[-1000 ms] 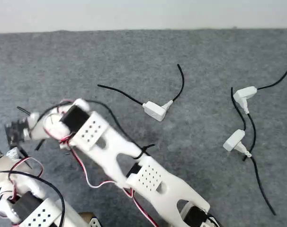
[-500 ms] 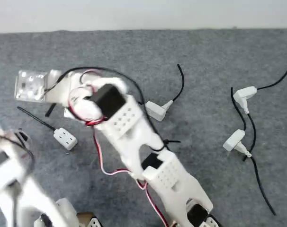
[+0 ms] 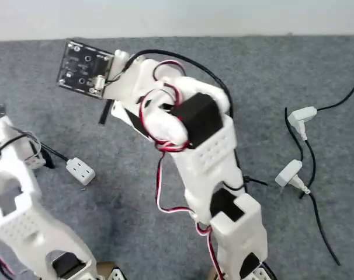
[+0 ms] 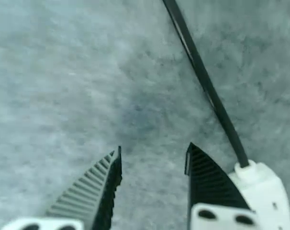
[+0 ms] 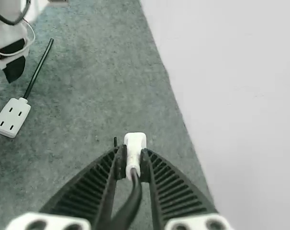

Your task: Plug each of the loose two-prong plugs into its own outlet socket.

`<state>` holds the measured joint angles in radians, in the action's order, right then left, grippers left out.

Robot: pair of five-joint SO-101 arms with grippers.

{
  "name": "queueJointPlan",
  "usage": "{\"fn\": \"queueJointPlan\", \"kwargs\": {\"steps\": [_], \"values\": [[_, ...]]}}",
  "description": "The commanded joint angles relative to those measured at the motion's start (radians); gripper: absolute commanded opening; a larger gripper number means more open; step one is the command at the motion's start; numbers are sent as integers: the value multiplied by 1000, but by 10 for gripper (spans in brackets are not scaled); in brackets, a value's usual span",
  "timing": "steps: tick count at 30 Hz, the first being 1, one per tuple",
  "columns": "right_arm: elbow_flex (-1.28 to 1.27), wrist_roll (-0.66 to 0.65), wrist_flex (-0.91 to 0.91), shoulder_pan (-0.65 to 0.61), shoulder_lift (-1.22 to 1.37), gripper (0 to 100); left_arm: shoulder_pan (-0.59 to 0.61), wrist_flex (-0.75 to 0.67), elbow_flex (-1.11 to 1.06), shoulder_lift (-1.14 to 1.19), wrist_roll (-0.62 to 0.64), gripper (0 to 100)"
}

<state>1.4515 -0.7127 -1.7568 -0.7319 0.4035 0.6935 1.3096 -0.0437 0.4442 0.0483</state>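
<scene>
Right gripper: jaws clamped on a small white two-prong plug, held above the grey carpet near its edge. Left gripper: jaws apart and holding nothing, just beside the loose white plastic outlet socket. Three white plug-and-socket pairs appear already mated, so this insertion seems to be what is left. The right wrist view reveals the grip, which the black camera board covers from above. The high view adds the pairs.

Surface: grey carpet, short felt-like nap, running from the lower edge of the high view to near its top.
Wall: plain white wall, a narrow band along the top edge, meeting the carpet in a straight line.
Light: even, diffuse.
</scene>
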Motion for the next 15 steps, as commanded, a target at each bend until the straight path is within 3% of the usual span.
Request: {"fn": "queueJointPlan", "kwargs": {"steps": [1,15], "values": [[-23,9,-41,19,-104,8,-66,163,180,114,-44,215],[-69,14,-39,33,-137,8,-393,269,193,186,-190,215]]}}
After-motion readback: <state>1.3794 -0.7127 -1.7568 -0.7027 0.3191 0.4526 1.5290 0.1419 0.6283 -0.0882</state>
